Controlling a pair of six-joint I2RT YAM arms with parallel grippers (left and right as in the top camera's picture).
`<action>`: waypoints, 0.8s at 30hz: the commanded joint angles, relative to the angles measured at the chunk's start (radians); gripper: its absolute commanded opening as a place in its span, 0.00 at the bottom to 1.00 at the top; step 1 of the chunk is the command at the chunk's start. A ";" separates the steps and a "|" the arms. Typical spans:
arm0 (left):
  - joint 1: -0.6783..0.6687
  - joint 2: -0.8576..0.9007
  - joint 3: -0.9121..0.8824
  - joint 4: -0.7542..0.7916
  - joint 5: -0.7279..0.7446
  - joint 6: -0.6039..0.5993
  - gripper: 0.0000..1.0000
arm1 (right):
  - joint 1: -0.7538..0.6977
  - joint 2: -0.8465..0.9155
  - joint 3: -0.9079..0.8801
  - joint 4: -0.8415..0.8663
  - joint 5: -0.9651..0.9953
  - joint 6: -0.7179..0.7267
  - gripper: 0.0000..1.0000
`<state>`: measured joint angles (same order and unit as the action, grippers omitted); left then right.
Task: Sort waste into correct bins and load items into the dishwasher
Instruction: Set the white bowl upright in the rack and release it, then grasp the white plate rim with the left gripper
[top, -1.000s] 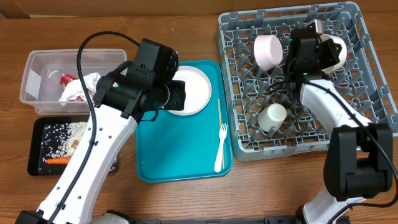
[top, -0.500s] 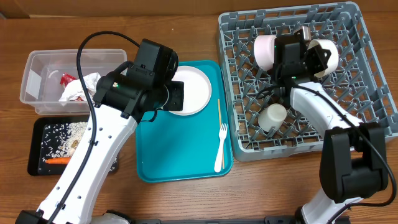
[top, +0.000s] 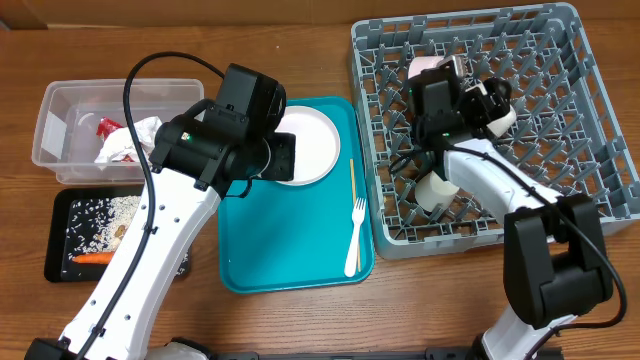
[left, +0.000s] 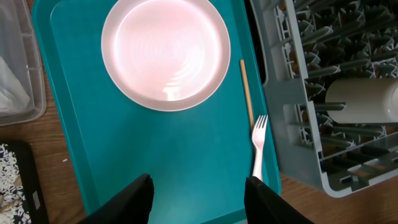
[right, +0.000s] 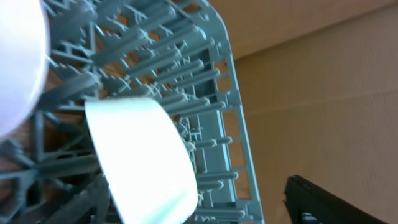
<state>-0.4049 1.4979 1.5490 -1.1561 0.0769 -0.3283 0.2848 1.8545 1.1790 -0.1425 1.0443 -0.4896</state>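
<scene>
Loading step: right gripper (top: 484, 100) spread wide by white cup (right: 140, 158) in dish rack (top: 590, 150); left gripper (left: 198, 199) open, empty. Next I'd take the plate (left: 165, 53) by its rim.

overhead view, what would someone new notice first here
The big grey dish rack at upper right, with a white cup lying among its pegs, draws the eye first. Next comes the teal tray in the middle, holding a white plate at its top and a white fork near its right edge. At left sit a clear tub of crumpled napkins and, below it, a black tray with an orange carrot.
</scene>
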 joint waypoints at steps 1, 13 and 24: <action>0.006 0.006 -0.005 -0.006 -0.010 0.026 0.52 | 0.024 -0.082 0.002 0.004 -0.016 0.072 0.96; 0.006 0.006 -0.005 -0.042 -0.007 0.006 0.56 | 0.029 -0.388 0.002 -0.123 -0.174 0.340 1.00; 0.006 0.036 -0.008 0.021 -0.116 -0.097 0.66 | 0.029 -0.502 0.002 -0.529 -1.083 0.760 1.00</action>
<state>-0.4049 1.5082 1.5486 -1.1496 0.0219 -0.3687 0.3141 1.3621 1.1778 -0.6388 0.3706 0.1555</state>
